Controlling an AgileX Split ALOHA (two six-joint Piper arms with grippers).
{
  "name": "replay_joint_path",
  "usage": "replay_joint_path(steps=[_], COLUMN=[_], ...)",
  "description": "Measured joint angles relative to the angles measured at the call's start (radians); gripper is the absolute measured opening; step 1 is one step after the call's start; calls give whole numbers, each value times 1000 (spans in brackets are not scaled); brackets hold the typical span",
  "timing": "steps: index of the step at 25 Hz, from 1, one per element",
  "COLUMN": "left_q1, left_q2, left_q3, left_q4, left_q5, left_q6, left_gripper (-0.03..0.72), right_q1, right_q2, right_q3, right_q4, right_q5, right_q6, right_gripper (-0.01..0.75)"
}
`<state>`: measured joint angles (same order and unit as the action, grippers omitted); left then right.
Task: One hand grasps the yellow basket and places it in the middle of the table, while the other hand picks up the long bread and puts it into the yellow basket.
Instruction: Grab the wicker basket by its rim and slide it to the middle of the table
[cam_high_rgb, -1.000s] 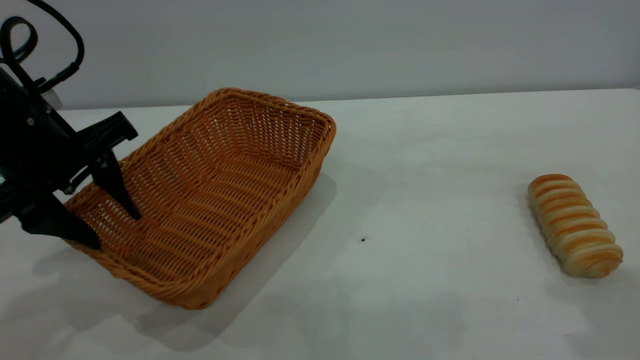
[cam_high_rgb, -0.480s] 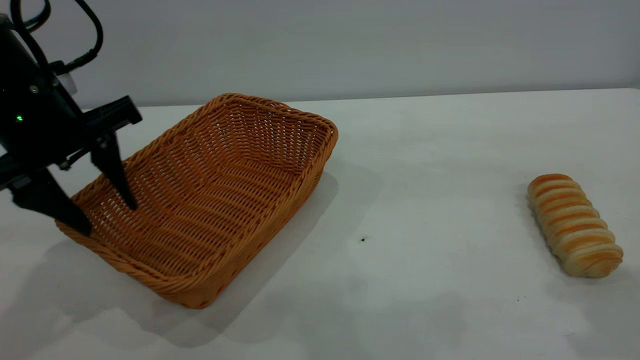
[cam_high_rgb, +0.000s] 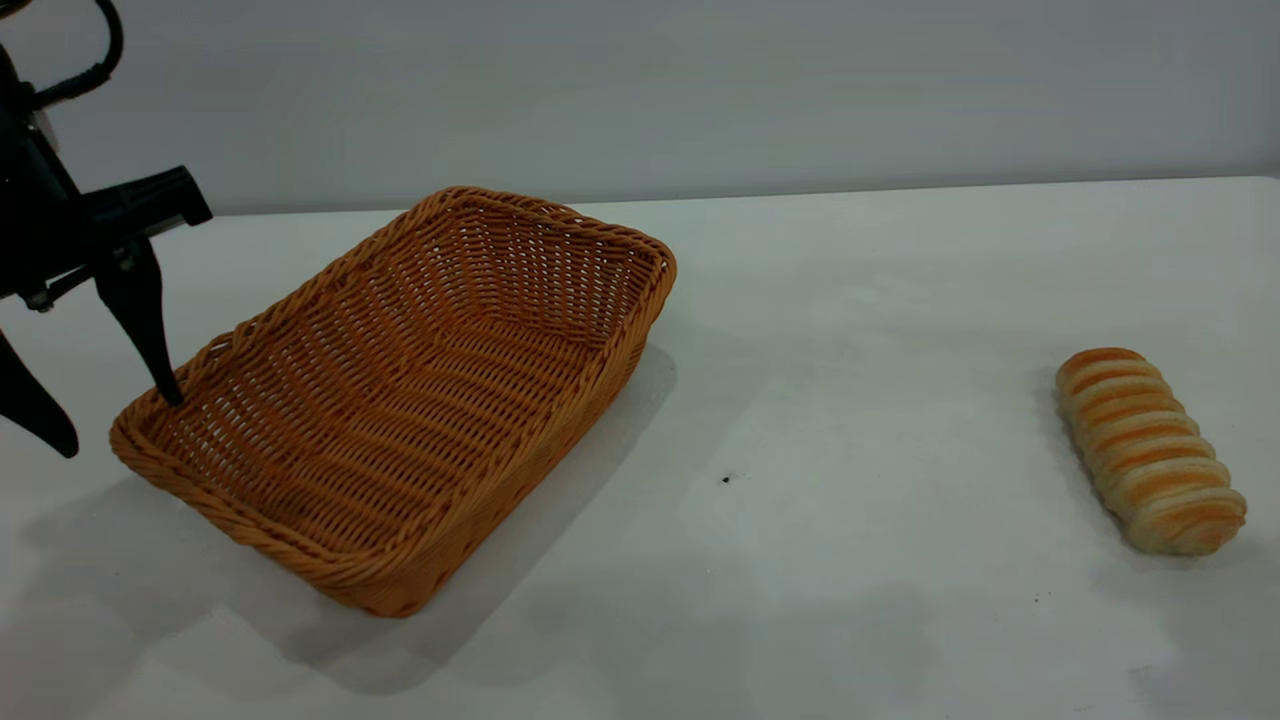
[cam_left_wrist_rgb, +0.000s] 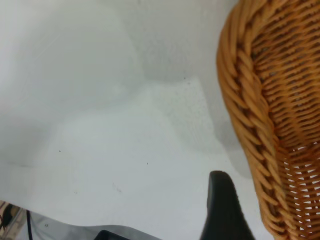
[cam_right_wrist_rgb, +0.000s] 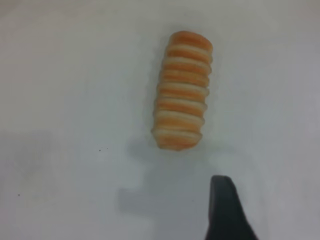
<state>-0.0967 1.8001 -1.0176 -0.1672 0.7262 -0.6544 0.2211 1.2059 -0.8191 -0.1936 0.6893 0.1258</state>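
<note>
I note my left gripper (cam_high_rgb: 110, 420) spread wide, holding nothing, straddling the woven orange-tan yellow basket (cam_high_rgb: 400, 400)'s corner rim; the right gripper is part open.

My outside camera looks across the table (cam_high_rgb: 850, 300) from high in front. My left wrist camera sits close above the yellow basket (cam_left_wrist_rgb: 270, 100) rim. My right wrist camera looks down on the long bread (cam_right_wrist_rgb: 182, 90).

Left gripper (cam_high_rgb: 118, 422) open at the yellow basket (cam_high_rgb: 400, 400) left corner, one finger tip at the rim, other outside over the table (cam_high_rgb: 850, 600); long bread (cam_high_rgb: 1150, 450) well apart, far right, stripes up.
</note>
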Motion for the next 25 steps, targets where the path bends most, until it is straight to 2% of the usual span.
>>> replay_joint_path(steps=[8,14,25], left_q1=[0,-7,-11], left_q2=[8,72,120], left_q3=[33,33,33], left_q4=[-2,-66,-78], left_q5=[-76,-96,-180], left_q6=[-68,-68,-65], left_gripper=[511,511,511], right_q1=[0,0,0], right_q2=[0,0,0], right_q3=[0,0,0], right_q4=[2,4,18], right_q5=[1,1,1], right_q6=[0,0,0], right_gripper=[484,484,484])
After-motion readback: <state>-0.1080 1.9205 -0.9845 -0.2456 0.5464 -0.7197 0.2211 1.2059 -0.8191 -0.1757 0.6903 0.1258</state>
